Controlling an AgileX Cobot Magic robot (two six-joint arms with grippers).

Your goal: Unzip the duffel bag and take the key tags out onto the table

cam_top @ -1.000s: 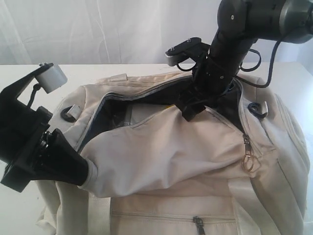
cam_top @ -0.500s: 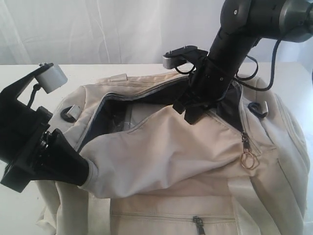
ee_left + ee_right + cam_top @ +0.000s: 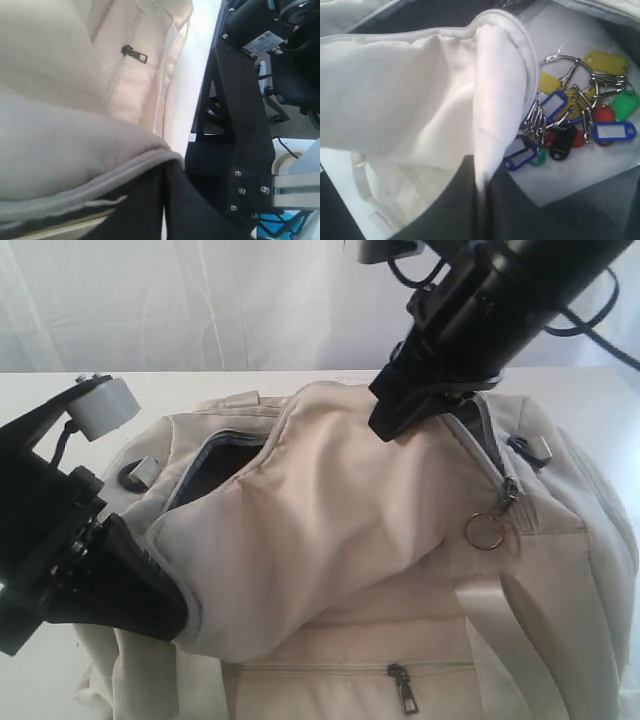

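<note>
Clamping cream duffel bag point(image 3: 320, 530) rim: left pincer point(image 3: 178, 608), right pincer point(image 3: 387, 425); multicoloured key tags point(image 3: 570, 125) inside.

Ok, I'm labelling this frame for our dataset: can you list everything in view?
cream-beige fabric duffel bag: one, cream with dark lining, on the table, main zip open, flap lifted
small plastic key tags on metal rings: one bunch, yellow, blue, red, green, black, inside the bag
dark metal zipper pulls: two visible, dark, main zip and front pocket
plain white table: one, white, under the bag
left gripper: one, black, shut on the bag's opening edge
right gripper: one, black, shut on the lifted flap
</note>
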